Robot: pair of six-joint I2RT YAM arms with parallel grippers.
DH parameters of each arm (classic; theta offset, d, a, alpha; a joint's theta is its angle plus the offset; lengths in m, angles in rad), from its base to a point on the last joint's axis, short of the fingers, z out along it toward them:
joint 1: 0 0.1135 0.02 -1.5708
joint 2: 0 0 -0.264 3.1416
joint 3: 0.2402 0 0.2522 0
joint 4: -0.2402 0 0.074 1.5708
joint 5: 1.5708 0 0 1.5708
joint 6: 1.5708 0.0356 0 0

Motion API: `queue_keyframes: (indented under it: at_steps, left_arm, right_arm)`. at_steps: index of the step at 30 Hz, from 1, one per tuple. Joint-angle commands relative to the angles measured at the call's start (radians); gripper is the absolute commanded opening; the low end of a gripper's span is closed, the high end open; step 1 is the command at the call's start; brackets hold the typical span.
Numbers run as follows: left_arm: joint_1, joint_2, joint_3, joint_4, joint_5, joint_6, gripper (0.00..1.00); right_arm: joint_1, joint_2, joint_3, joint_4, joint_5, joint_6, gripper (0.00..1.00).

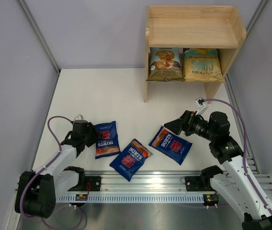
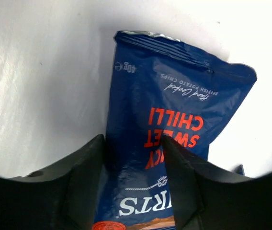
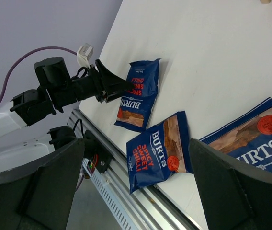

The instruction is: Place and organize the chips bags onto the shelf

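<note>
- Top view, the only one with the shelf (image 1: 193, 33): light wood, two tiers, at the far right of the table (image 1: 102, 91). The lower tier holds the pale blue bag (image 1: 165, 63) and the yellow bag (image 1: 202, 64), upright, side by side.
- Top view, near side: three dark blue bags lie flat on the table, the left bag (image 1: 106, 139), middle bag (image 1: 130, 159) and right bag (image 1: 170, 144). The left gripper (image 1: 92, 135) is at the left bag's edge. The right gripper (image 1: 167, 125) is at the right bag's far corner.
- Left wrist view, close detail: the left bag shows red "SWEET CHILLI" lettering and a crimped seal. The jaws are spread, with the black fingers (image 2: 85, 182) over the bag's lower part. Contact cannot be told.
- Right wrist view: the jaws are wide apart and hold nothing. All three dark blue bags and the left arm (image 3: 35, 103) show beyond them, and the right bag is cut off by the frame edge.
</note>
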Motion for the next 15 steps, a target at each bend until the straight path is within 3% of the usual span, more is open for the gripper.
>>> queue_keyframes:
  at_steps: [1, 2, 5, 10, 12, 15]
  left_arm:
    - [0.004, -0.021, -0.037, 0.028, 0.040, -0.026, 0.48]
    - [0.004, -0.024, -0.038, 0.028, 0.049, -0.029, 0.39]
    - [0.004, -0.062, -0.036, 0.025, 0.054, -0.051, 0.26]
    - [0.004, -0.208, -0.048, 0.014, 0.060, -0.138, 0.16]
    - [0.004, -0.290, -0.044, -0.015, 0.057, -0.167, 0.01]
    - [0.004, -0.375, -0.022, -0.044, 0.059, -0.221, 0.00]
  right_arm:
    - [-0.002, -0.001, -0.039, 0.099, -0.056, 0.043, 0.97]
    - [-0.002, 0.003, -0.061, 0.117, -0.067, 0.055, 0.97]
    - [-0.002, 0.028, -0.105, 0.191, -0.103, 0.089, 0.97]
    - [0.006, 0.149, -0.222, 0.490, -0.163, 0.249, 0.94]
    - [0.035, 0.195, -0.260, 0.603, -0.166, 0.305, 0.93]
    - [0.119, 0.256, -0.291, 0.721, -0.073, 0.336, 0.91]
